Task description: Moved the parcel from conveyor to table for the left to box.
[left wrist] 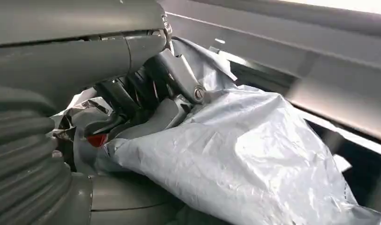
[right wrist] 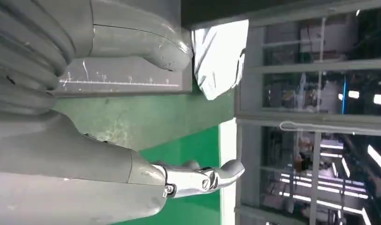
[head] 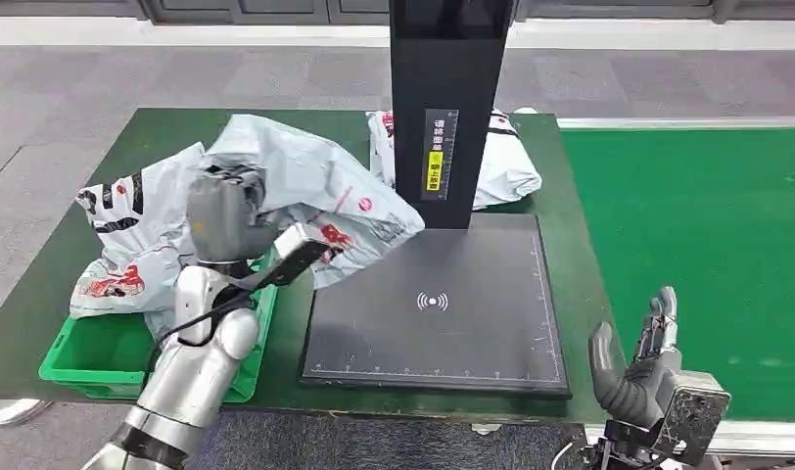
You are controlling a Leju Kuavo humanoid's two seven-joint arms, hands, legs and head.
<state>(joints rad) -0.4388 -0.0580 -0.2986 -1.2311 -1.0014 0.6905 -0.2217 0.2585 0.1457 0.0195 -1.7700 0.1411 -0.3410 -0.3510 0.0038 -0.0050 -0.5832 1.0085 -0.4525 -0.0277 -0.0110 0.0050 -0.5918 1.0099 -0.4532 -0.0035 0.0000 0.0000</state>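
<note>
While the left hand grips it, the crinkled grey parcel sags.

I see a dark scanner pad lying flat at the middle of the green table, with a wireless mark printed at its centre. A black post rises from the pad's 12 o'clock edge and carries a yellow label. At 12 o'clock, behind that post, I make out another white bag. Grey floor spreads from 9 to 12 o'clock.
</note>
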